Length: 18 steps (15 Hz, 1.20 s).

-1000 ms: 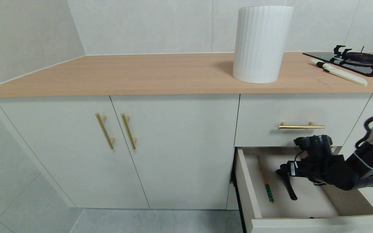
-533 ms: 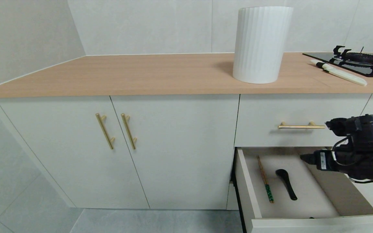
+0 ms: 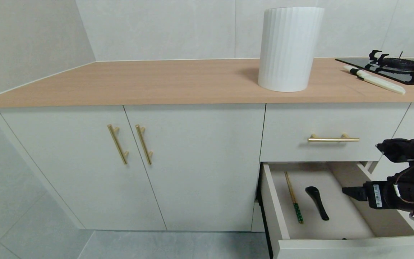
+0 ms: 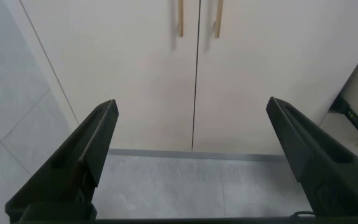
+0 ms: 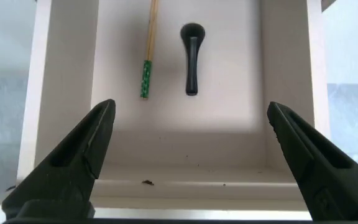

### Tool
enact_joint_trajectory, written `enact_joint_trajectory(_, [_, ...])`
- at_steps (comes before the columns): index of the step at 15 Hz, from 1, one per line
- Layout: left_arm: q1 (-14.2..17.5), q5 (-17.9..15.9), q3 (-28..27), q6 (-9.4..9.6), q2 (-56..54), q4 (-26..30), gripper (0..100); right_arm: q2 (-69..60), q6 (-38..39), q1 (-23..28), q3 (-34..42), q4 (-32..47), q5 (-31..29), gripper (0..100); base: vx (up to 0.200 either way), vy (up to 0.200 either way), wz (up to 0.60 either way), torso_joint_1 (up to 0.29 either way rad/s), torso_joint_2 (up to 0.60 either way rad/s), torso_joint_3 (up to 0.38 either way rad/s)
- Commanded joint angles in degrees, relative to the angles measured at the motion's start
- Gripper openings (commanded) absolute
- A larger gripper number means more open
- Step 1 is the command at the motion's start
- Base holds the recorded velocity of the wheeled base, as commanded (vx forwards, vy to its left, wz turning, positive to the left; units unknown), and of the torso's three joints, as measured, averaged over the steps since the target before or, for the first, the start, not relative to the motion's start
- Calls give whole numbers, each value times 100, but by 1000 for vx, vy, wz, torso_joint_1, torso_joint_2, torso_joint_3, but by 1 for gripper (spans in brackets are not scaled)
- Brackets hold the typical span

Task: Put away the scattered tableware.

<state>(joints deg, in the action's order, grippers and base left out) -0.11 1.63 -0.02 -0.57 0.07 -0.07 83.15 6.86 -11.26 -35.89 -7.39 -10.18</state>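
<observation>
Inside the open drawer (image 3: pixel 272 201), the black spoon (image 3: pixel 317 202) and chopsticks (image 3: pixel 293 201) lie side by side, evidently stowed, while the right hand (image 3: pixel 360 167) hovers over its right edge, spread wide and empty, presumably free for the knife (image 3: pixel 374 80) on the desk (image 3: pixel 156 82).

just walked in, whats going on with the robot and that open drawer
The robot is tidying tableware into the open drawer below the counter. Chopsticks and a black spoon already lie side by side, not touching, on its floor. The right tool hangs open and empty over the drawer's right side. A knife lies on the counter by the stove, not yet put away. The left tool is open, facing the cabinet doors.
</observation>
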Motion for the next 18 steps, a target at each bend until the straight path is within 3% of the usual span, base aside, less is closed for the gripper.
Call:
enact_joint_trajectory(1, [2, 4, 2, -4, 1, -1, 100, -53, -1, 1, 12, 97, -2, 100, -200, 0, 0, 12, 2, 2])
enact_joint_trajectory(4, [2, 4, -6, -4, 1, -1, 100, -36, -36, -7, -41, 581, 183, 100, -133, 0, 0, -5, 3, 0])
enact_joint_trajectory(8, [2, 4, -6, 5, 1, 7, 100, 298, -273, -7, -384, 1960, 851, 100, 0, 0, 0, 0, 0, 0])
enact_joint_trajectory(15, [2, 4, -6, 5, 1, -1, 100, 1344, -282, -16, -480, 2057, 763, 100, 0, 0, 0, 0, 0, 0])
enact_joint_trajectory(18, [2, 4, 2, -4, 1, -1, 100, 1652, -229, 1, -551, 1714, 517, 100, 0, 0, 0, 0, 0, 0])
